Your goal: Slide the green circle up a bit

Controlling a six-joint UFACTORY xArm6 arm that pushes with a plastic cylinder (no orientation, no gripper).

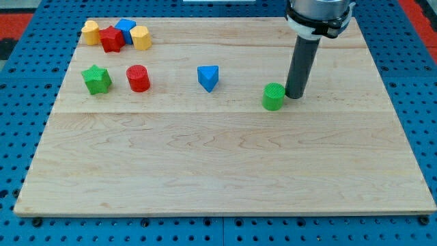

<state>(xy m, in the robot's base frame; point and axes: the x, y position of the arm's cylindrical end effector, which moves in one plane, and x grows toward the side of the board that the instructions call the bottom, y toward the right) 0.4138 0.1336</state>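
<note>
The green circle [274, 96] is a short green cylinder lying on the wooden board [225, 171], right of centre. My tip [295, 95] is at the lower end of the dark rod, right beside the green circle on its right side, touching or nearly touching it. The rod comes down from the view's top right.
A blue triangle [209, 77] lies left of the green circle. A red cylinder [138, 78] and a green star [97, 79] lie further left. At the top left, a yellow block [91, 32], a red star [112, 39], a blue block [125, 28] and a yellow block [141, 37] are clustered.
</note>
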